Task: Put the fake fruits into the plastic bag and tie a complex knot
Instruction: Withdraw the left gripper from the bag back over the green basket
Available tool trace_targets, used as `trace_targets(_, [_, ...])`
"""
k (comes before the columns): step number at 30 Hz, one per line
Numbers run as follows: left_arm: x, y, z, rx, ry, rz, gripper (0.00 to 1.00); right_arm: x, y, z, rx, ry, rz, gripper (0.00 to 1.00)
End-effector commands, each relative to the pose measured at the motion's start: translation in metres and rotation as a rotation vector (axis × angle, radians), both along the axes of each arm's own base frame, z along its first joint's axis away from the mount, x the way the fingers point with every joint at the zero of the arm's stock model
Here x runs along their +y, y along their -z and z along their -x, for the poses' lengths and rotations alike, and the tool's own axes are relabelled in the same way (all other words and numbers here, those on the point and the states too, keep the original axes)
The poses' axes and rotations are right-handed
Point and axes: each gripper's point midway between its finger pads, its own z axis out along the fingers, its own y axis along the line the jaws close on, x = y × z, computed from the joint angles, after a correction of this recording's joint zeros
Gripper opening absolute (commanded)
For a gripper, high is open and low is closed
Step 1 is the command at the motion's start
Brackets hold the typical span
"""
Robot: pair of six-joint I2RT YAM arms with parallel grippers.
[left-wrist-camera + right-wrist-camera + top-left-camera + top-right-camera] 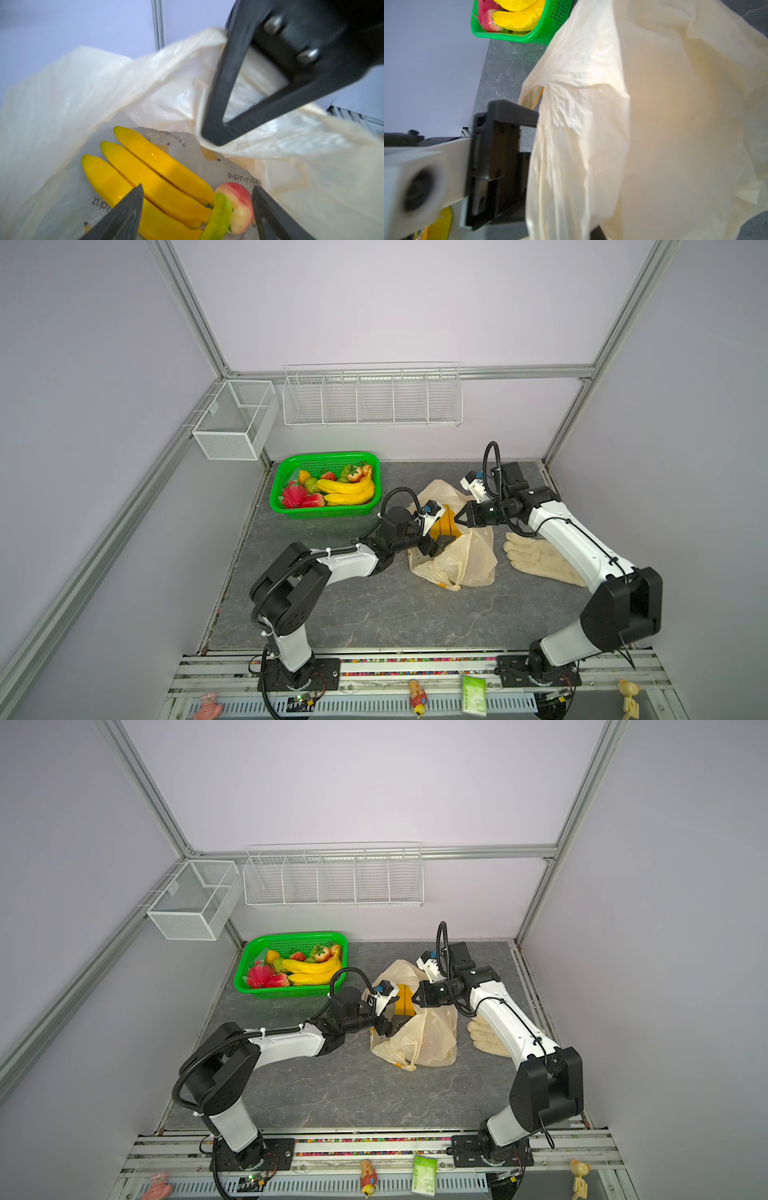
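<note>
The plastic bag (pixel 469 564) (pixel 432 1044) stands open mid-table. My right gripper (pixel 461 519) (pixel 417 996) is shut on its far rim and holds the mouth up; in the left wrist view it (pixel 214 133) pinches the film. My left gripper (pixel 440 545) (pixel 395 1025) (pixel 197 207) is inside the mouth, open, just above a yellow banana bunch (pixel 155 172) (pixel 446 522) that lies loose on the bag's bottom beside a red-and-cream round fruit (pixel 239 205). Other fake fruits, bananas (pixel 347 491) and a dragon fruit (pixel 294 494), lie in the green basket (pixel 324 514). In the right wrist view the bag (pixel 654 124) hides my right fingertips.
A cream rubber glove (pixel 540 564) lies right of the bag, partly under the right arm. The green basket (pixel 291 994) sits at the back left by the wall. White wire baskets (pixel 374 398) (pixel 232 423) hang on the walls above the table.
</note>
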Motion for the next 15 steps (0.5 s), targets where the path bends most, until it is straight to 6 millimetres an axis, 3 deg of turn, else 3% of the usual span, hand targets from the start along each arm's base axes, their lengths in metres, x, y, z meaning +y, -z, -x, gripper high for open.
trace_targets(1, [0.013,-0.024,0.009,0.006,-0.009,0.017,0.83,-0.010,0.002,-0.004,-0.023,0.046,0.034,0.06])
trace_targets(10, [0.048,-0.087,0.050,0.065,0.038,0.012,0.82,-0.014,0.010,-0.010,-0.032,0.082,0.054,0.06])
trace_targets(13, [0.078,-0.107,0.044,0.085,-0.111,0.029,0.82,-0.015,0.011,-0.011,-0.037,0.084,0.058,0.06])
trace_targets(15, [0.109,-0.117,0.029,0.079,-0.276,0.022,0.82,-0.014,0.010,-0.012,-0.041,0.083,0.056,0.06])
